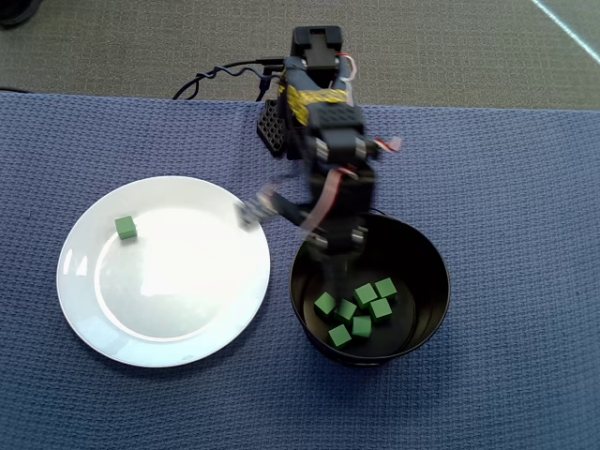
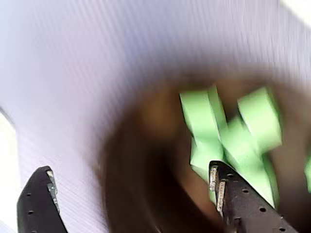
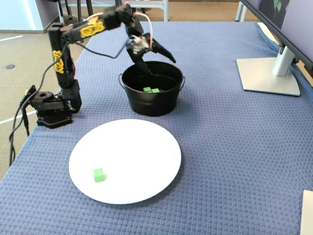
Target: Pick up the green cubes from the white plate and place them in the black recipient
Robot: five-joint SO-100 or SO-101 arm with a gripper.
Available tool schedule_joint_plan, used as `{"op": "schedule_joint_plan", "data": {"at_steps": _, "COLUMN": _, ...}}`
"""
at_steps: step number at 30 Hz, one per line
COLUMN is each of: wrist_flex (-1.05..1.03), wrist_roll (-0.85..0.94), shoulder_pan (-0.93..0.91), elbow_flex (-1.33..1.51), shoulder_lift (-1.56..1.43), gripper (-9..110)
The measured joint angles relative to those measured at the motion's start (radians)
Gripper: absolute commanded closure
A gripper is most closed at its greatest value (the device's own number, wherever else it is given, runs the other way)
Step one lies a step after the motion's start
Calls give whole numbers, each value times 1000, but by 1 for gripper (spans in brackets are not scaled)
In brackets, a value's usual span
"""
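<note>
gripper is spread wide and empty over the black recipient, where seven green cubes sit already. one last cube is left on the white plate. looks light and rigid, so I'd pinch two flat opposite faces

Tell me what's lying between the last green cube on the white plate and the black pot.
Only bare plate, then a narrow strip of blue cloth before the pot. Overhead, nothing else lies between the cube and it.
</note>
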State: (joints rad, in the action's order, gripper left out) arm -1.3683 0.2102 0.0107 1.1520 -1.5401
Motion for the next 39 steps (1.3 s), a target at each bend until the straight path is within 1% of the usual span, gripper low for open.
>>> {"op": "schedule_joint_plan", "data": {"at_steps": 4, "wrist_flex": -48, "wrist_roll": 172, "shoulder_pan": -225, "elbow_flex": -23, "shoulder_lift": -40, "gripper": 73}}
{"op": "schedule_joint_plan", "data": {"at_steps": 6, "wrist_flex": -34, "wrist_roll": 278, "shoulder_pan": -339, "elbow_flex": 8, "shoulder_lift": -60, "gripper": 77}}
{"op": "schedule_joint_plan", "data": {"at_steps": 10, "wrist_flex": 141, "wrist_roll": 387, "shoulder_pan": -575, "elbow_flex": 192, "shoulder_lift": -106, "gripper": 78}}
{"op": "schedule_joint_plan", "data": {"at_steps": 14, "wrist_flex": 305, "wrist_roll": 526, "shoulder_pan": -701, "elbow_flex": 405, "shoulder_lift": -104, "gripper": 77}}
{"op": "schedule_joint_plan", "data": {"at_steps": 19, "wrist_flex": 446, "wrist_roll": 799, "shoulder_pan": -811, "elbow_flex": 578, "shoulder_lift": -40, "gripper": 76}}
{"op": "schedule_joint_plan", "data": {"at_steps": 21, "wrist_flex": 511, "wrist_roll": 905, "shoulder_pan": -839, "elbow_flex": 607, "shoulder_lift": 2, "gripper": 76}}
{"op": "schedule_joint_plan", "data": {"at_steps": 29, "wrist_flex": 589, "wrist_roll": 1184, "shoulder_pan": -920, "elbow_flex": 607, "shoulder_lift": 126, "gripper": 75}}
{"op": "schedule_joint_plan", "data": {"at_steps": 34, "wrist_flex": 594, "wrist_roll": 1239, "shoulder_pan": -922, "elbow_flex": 580, "shoulder_lift": 143, "gripper": 76}}
{"op": "schedule_joint_plan", "data": {"at_steps": 39, "wrist_flex": 469, "wrist_roll": 1223, "shoulder_pan": -925, "elbow_flex": 488, "shoulder_lift": 143, "gripper": 76}}
